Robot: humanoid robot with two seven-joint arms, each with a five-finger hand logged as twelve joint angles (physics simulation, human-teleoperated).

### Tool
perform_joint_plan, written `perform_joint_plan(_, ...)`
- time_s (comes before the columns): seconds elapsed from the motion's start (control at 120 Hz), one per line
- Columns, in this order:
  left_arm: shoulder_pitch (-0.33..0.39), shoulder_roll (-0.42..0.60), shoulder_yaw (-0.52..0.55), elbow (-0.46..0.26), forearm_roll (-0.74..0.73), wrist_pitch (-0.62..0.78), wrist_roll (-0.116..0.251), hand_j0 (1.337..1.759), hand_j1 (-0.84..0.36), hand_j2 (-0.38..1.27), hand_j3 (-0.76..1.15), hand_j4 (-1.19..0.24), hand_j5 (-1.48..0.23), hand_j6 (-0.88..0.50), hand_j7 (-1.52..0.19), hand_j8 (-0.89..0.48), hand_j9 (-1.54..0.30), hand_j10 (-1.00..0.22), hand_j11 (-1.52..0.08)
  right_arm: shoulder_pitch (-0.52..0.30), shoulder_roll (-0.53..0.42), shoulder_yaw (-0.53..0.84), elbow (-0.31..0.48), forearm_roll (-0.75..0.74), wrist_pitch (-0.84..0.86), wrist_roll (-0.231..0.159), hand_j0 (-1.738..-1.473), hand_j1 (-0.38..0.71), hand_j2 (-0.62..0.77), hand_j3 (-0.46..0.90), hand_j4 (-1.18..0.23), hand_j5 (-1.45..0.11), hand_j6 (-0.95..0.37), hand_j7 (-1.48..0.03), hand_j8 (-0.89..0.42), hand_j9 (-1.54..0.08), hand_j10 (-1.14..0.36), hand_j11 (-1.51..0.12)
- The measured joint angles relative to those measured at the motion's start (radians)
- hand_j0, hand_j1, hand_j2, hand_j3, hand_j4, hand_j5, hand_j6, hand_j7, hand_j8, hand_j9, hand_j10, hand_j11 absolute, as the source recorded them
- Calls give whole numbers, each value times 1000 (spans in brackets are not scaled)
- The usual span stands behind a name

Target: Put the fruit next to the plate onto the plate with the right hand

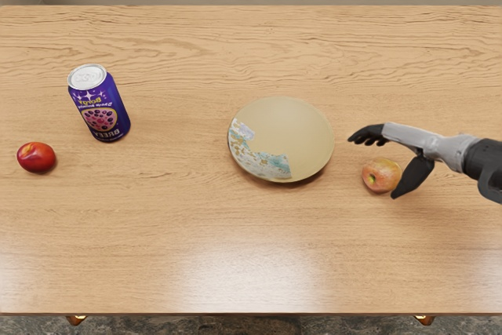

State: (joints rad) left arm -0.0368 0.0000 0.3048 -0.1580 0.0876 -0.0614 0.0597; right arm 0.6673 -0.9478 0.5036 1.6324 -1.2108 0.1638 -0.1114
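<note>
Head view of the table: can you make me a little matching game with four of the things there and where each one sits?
Things:
1 purple can
2 plate
3 yellowish apple
4 red fruit

Places:
A near the table's far left edge
B beside the open right hand
C middle of the table
D standing upright, back left

Pairs: 1-D, 2-C, 3-B, 4-A

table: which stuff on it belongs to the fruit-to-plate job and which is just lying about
In the job:
- plate
- yellow-red fruit, just right of the plate
- right hand, open, close by that fruit, not grasping it

Lying about:
- purple can, upright, at the left
- red fruit, far left, well away from the plate
</note>
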Motion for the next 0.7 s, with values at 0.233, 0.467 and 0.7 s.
perform_joint_plan(0.233,0,0,0,0,0,0,0,1658,55,49,0,-245,-318,-245,-318,-245,-318,-245,-318,-1,32,-43,-53,-7,-18,6,-1658,12,-56,0,-311,-397,-313,-395,-311,-396,-310,-396)
perform_joint_plan(0.467,0,0,0,0,0,0,0,1658,55,49,0,-245,-318,-245,-318,-245,-318,-245,-318,-2,32,-51,-65,-11,-20,22,-1658,128,-63,0,-410,-524,-411,-524,-382,-525,-403,-525)
perform_joint_plan(0.7,0,0,-1,0,0,0,0,1658,55,49,0,-245,-318,-245,-318,-245,-318,-245,-318,-3,33,-60,-75,-9,-20,34,-1654,212,-26,0,-475,-623,-408,-615,-276,-631,-313,-650)
